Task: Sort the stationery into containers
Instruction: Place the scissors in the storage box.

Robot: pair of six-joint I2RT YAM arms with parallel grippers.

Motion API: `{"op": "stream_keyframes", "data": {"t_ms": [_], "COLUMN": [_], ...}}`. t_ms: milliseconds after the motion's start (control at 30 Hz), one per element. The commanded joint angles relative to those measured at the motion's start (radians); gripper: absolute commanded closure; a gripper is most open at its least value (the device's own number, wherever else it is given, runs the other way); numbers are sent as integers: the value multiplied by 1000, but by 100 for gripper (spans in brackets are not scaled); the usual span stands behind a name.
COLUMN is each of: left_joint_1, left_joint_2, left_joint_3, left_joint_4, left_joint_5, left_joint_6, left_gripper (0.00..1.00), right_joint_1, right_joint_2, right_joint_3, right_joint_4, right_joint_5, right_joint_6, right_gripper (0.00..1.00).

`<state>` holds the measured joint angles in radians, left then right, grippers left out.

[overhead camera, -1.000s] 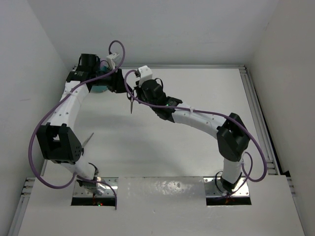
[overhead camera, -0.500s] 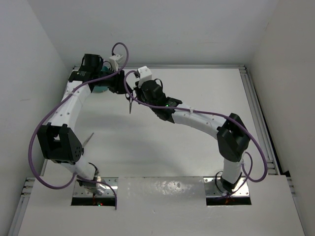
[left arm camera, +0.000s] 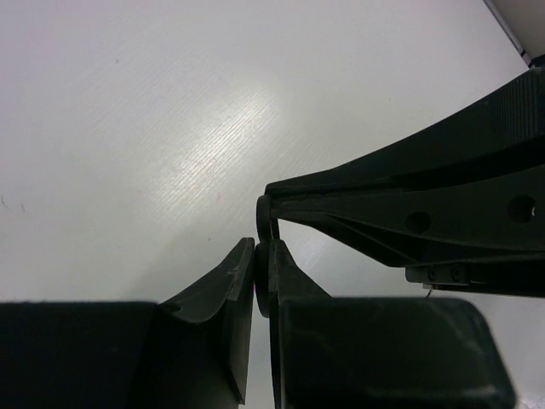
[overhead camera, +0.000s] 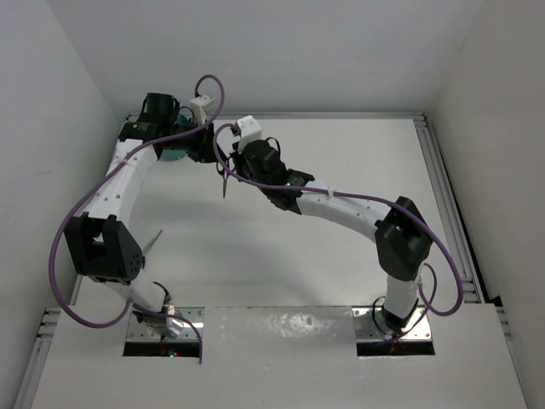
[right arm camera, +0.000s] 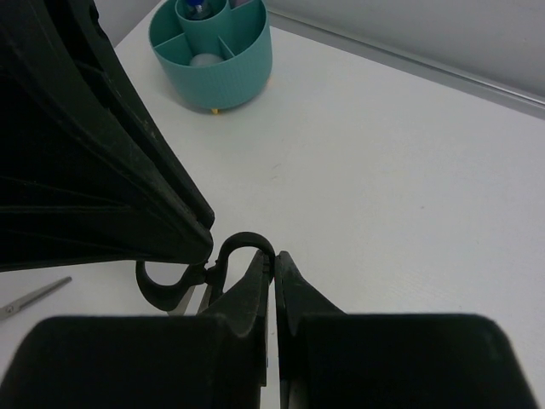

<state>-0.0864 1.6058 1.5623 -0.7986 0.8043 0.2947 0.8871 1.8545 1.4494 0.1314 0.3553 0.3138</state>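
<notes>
Just to the right of the teal cup (right arm camera: 213, 64), as seen from above, the two arms meet over the white surface (overhead camera: 358, 158). The black-handled scissors (right arm camera: 242, 250) hang between them, away from the cup, with the blades pointing down. The right gripper (right arm camera: 274, 258) has its fingers pressed together on one handle loop. The left gripper (left arm camera: 256, 249) reaches in from the cup's side. Its jaws also look pinched on the thin black ring of the handle, though that close view is dark. The cup stands upright, half hidden under the left arm from above. A blue-tipped item (right arm camera: 197, 10) stands in the cup's centre well.
</notes>
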Motion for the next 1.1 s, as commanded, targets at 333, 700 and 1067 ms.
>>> {"op": "stream_keyframes", "data": {"t_ms": [333, 700, 1067], "left_joint_1": [-15, 40, 163], "left_joint_2": [16, -47, 55], "left_joint_3": [67, 38, -65], "left_joint_4": [-60, 145, 961], "left_joint_5": [12, -175, -410], "left_joint_6": [54, -57, -104], "left_gripper": [100, 100, 100], "right_joint_1": [7, -22, -63], "right_joint_2": [-31, -93, -189], "right_joint_3": [25, -52, -173], "right_joint_4": [57, 48, 5], "right_joint_5": [-18, -7, -21], "right_joint_6": [13, -1, -45], "right_gripper": [100, 36, 36]}}
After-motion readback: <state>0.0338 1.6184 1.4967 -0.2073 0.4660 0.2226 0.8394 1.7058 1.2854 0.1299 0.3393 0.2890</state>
